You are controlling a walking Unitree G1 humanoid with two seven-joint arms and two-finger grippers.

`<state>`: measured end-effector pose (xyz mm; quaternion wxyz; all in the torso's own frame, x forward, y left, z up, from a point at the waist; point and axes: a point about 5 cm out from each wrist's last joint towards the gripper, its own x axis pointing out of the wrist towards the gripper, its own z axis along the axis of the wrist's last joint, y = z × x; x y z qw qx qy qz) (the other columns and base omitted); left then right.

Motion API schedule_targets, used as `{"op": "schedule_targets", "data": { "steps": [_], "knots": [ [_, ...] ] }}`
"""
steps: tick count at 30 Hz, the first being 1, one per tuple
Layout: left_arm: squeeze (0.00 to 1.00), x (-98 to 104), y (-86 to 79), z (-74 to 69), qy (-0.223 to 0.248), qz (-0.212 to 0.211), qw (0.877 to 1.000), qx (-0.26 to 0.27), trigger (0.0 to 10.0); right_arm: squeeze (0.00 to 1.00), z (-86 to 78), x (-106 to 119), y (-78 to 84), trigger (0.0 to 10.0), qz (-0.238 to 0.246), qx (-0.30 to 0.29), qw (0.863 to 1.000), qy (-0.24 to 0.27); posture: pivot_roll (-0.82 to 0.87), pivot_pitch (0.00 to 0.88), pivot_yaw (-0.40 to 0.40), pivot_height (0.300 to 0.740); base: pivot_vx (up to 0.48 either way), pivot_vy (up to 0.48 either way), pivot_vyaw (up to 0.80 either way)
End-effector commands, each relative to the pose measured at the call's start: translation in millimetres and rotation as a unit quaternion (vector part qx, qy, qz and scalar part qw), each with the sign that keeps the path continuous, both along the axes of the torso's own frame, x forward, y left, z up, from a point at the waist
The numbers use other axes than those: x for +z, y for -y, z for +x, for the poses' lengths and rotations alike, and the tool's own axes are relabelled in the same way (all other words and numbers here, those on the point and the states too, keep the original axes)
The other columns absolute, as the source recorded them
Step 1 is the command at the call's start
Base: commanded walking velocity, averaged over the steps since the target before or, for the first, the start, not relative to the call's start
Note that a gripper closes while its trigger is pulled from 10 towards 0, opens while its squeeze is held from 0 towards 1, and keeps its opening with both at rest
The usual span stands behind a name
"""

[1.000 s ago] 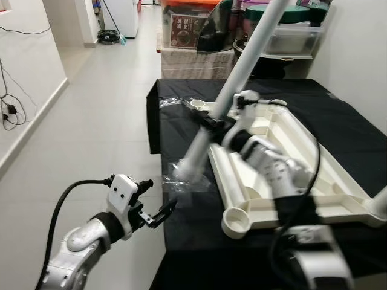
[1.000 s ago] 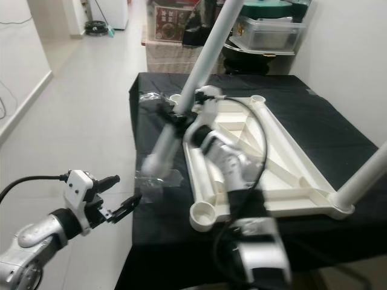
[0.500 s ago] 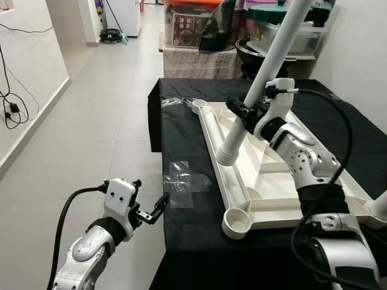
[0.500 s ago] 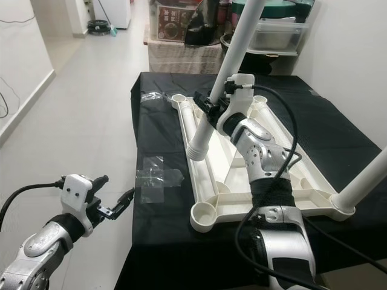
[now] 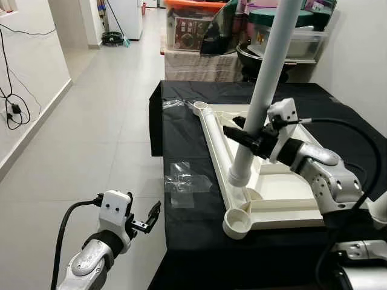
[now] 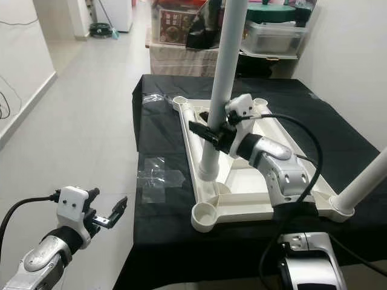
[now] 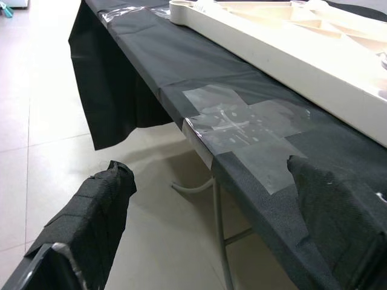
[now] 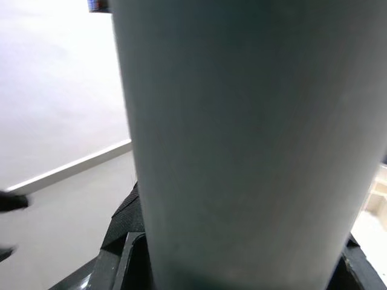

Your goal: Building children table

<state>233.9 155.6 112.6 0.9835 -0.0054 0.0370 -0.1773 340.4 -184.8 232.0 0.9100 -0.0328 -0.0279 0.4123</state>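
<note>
One white tabletop (image 5: 284, 181) lies upside down on one black-draped table (image 5: 181, 139). Two white legs: one (image 5: 260, 103) upright, one (image 5: 380, 205) at the near right corner. Two patches of clear tape. Two pincers (image 5: 147, 219) (image 5: 245, 136).

Even, bright indoor light fills both head views, with no hard shadows; the pale floor tiles (image 5: 115, 121) carry a soft sheen far beyond the left gripper (image 5: 145, 219), and the white wall beside them reads slightly washed out. The black cloth (image 6: 163, 139) soaks up light and shows little texture, while the clear tape (image 7: 242, 121) just ahead of the left gripper's fingers (image 7: 100, 205) catches faint glare. Both head views are sharp, without motion blur. In the right wrist view the white table leg (image 8: 242, 139), pressed close against the right gripper (image 5: 251, 140), is out of focus and shaded grey-blue, its background overexposed.
</note>
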Motion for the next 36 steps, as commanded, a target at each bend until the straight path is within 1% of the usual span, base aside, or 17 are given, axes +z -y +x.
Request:
{"op": "schedule_targets", "data": {
  "steps": [1,2,4,5,7,8,11,13,14,17,22,23,24,28,30,36],
  "knots": [
    [0.00,-3.6,0.0,-2.4,-0.010,0.003,1.000,0.003,10.0,0.00,-6.2,6.6,-2.0,0.0,0.002,0.034,0.999,0.004,0.12,0.000,-0.094,0.740,0.000,0.000,0.00],
    [0.00,-4.0,-0.5,-2.6,-0.011,0.003,1.000,0.005,10.0,0.00,-8.1,7.3,-1.6,0.0,0.004,0.043,0.999,0.002,0.12,0.000,-0.094,0.740,0.000,0.000,0.00],
    [0.00,-5.0,-1.8,-3.0,-0.014,0.002,1.000,0.009,10.0,0.00,-14.7,2.6,0.3,0.0,-0.015,0.073,0.997,-0.001,0.12,0.000,-0.093,0.740,0.000,0.000,0.00],
    [0.00,-5.0,-1.8,-3.0,-0.014,0.002,1.000,0.009,10.0,0.00,-14.7,2.6,0.3,0.0,-0.015,0.073,0.997,-0.001,0.12,0.000,-0.093,0.740,0.000,0.000,0.00],
    [0.00,-4.6,-2.2,-2.5,-0.014,0.001,1.000,0.011,10.0,0.00,-19.8,-5.4,4.9,0.0,-0.028,0.096,0.995,-0.022,0.11,0.000,-0.092,0.740,0.000,0.000,0.00],
    [0.00,-4.2,-2.2,-2.2,-0.013,0.001,1.000,0.011,10.0,0.00,-21.0,-7.6,6.4,0.0,-0.029,0.101,0.994,-0.029,0.11,0.000,-0.092,0.740,0.000,0.000,0.00],
    [0.00,-3.9,-2.1,-1.8,-0.013,0.000,1.000,0.011,10.0,0.00,-21.9,-8.9,8.0,0.0,-0.027,0.107,0.993,-0.032,0.11,0.000,-0.092,0.740,0.000,0.000,0.00],
    [0.00,-3.7,-2.1,-1.7,-0.012,0.000,1.000,0.013,10.0,0.00,-25.6,-13.6,9.3,0.0,-0.030,0.129,0.990,-0.039,0.12,0.000,-0.093,0.740,0.000,0.000,0.00],
    [0.00,-3.7,-2.1,-1.7,-0.012,0.000,1.000,0.013,10.0,0.00,-25.6,-13.6,9.3,0.0,-0.030,0.129,0.990,-0.039,0.12,0.000,-0.093,0.740,0.000,0.000,0.00],
    [0.00,-4.1,-2.1,-2.0,-0.013,0.000,1.000,0.013,10.0,0.00,-31.4,-20.2,9.0,0.0,-0.042,0.153,0.986,-0.053,0.12,0.000,-0.093,0.740,0.000,0.000,0.00],
    [0.00,-4.2,-2.5,-2.0,-0.014,0.001,1.000,0.014,10.0,0.00,-33.4,-22.5,9.0,0.0,-0.046,0.162,0.984,-0.059,0.12,0.000,-0.094,0.740,0.000,0.000,0.00],
    [0.00,-4.3,-3.0,-1.8,-0.014,0.001,1.000,0.014,10.0,0.00,-37.4,-21.7,7.6,0.0,-0.044,0.180,0.980,-0.067,0.12,0.000,-0.093,0.740,0.000,0.000,0.00],
    [0.00,-4.5,-3.3,-1.1,-0.014,0.002,1.000,0.015,10.0,0.00,-45.2,-21.9,4.9,0.0,-0.047,0.213,0.973,-0.078,0.12,0.000,-0.093,0.740,0.000,0.000,0.00],
    [0.00,-4.8,-2.5,-0.6,-0.015,0.002,1.000,0.014,10.0,0.00,-48.4,-25.0,3.0,0.0,-0.051,0.224,0.970,-0.084,0.12,0.000,-0.093,0.740,0.000,0.000,0.00],
    [0.00,-4.8,-1.5,-0.2,-0.015,0.002,1.000,0.013,10.0,0.00,-50.1,-26.3,0.0,0.0,-0.046,0.232,0.968,-0.087,0.12,0.000,-0.090,0.740,0.000,0.000,0.00],
    [0.00,-6.4,-1.5,1.0,-0.017,0.004,1.000,0.012,10.0,0.00,-50.2,-24.0,-7.5,0.0,-0.037,0.238,0.967,-0.081,0.12,0.000,-0.089,0.740,0.000,0.000,0.00]
  ]
}}
